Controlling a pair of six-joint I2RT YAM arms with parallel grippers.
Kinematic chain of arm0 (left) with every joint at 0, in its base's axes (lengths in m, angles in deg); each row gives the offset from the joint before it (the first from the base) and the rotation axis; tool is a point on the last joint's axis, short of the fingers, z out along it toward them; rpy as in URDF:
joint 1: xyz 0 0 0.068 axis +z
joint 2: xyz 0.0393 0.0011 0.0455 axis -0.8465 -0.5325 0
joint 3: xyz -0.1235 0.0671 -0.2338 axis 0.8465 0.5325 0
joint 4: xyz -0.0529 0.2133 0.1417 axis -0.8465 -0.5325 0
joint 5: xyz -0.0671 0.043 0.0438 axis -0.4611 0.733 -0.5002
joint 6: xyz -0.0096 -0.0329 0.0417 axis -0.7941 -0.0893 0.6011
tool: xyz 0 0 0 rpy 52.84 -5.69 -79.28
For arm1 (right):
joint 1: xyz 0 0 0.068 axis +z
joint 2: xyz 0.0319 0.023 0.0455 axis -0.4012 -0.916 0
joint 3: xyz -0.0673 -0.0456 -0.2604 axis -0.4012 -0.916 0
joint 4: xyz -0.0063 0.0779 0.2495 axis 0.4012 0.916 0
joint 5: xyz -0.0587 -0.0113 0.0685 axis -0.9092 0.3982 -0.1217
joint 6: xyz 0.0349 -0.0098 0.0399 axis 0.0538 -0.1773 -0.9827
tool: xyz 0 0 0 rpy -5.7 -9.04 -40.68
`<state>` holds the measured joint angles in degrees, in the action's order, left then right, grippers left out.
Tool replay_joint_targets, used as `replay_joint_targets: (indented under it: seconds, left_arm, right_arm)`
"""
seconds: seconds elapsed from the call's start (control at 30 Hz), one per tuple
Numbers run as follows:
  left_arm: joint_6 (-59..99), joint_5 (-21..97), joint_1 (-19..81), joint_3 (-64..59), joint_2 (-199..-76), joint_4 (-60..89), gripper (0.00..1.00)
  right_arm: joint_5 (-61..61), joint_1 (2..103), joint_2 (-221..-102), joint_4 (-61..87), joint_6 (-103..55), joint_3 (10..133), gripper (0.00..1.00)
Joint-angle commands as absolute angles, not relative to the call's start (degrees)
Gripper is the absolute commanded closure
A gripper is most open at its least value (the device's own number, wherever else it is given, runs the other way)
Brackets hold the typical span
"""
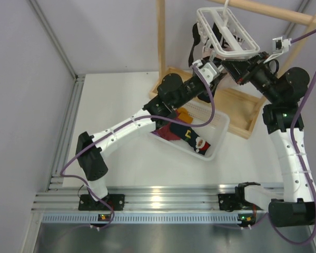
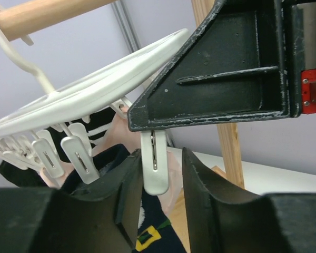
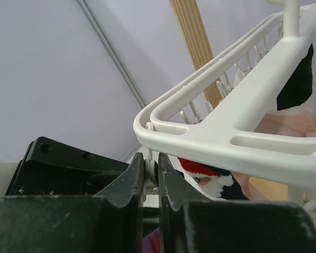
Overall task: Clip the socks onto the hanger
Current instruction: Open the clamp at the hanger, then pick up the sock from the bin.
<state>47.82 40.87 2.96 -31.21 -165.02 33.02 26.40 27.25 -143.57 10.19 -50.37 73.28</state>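
The white lattice hanger point(image 1: 226, 32) hangs by its hook from the wooden bar. My left gripper point(image 2: 162, 158) is open around one dangling white peg point(image 2: 156, 174), which hangs with a gap on its right side. My right gripper point(image 3: 151, 161) is shut on the top of the same peg point(image 3: 153, 171) under the hanger's corner point(image 3: 221, 132). Both grippers meet below the hanger, the left gripper point(image 1: 210, 67) beside the right gripper point(image 1: 241, 68). Socks lie in the basket: a navy Santa sock with a yellow buckle point(image 1: 187, 134) and a maroon-orange sock point(image 1: 183, 115).
The white slotted basket point(image 1: 221, 125) stands mid-table under the left arm. The wooden rack's upright point(image 1: 160, 47) and base tray point(image 1: 242, 113) stand at the back. A dark piece point(image 1: 192, 50) and a pale pink garment point(image 3: 300, 124) hang from the hanger.
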Motion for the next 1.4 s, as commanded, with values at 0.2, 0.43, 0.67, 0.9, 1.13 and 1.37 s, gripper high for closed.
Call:
replay_joint_targets:
  seconds: [0.2, 0.43, 0.67, 0.9, 1.13, 1.37]
  left_arm:
    - [46.4, 41.9, 2.8, -28.4, -157.2, 26.6, 0.48]
    - [38.9, 35.8, 7.6, -12.8, -143.4, 17.1, 0.44]
    - [43.1, 17.7, 11.7, -7.3, -143.8, 3.9, 0.46]
    - [71.6, 6.6, 10.2, -15.9, -157.3, -15.7, 0.46]
    - [88.6, 8.9, 8.0, -30.6, -174.5, -29.2, 0.45]
    - [106.3, 13.4, 5.6, -40.6, -184.6, -43.1, 0.45]
  right_arm:
    - [25.0, 27.7, -144.3, 8.9, -50.5, 76.6, 1.0]
    - [24.5, 27.6, -144.4, 8.9, -50.4, 76.6, 1.0]
    - [24.1, 27.6, -144.7, 9.5, -50.0, 77.7, 1.0]
    - [24.0, 27.6, -144.7, 10.9, -49.3, 78.1, 1.0]
    - [24.2, 27.6, -145.1, 11.4, -48.8, 78.2, 1.0]
    - [24.4, 27.6, -145.7, 11.6, -48.5, 78.1, 1.0]
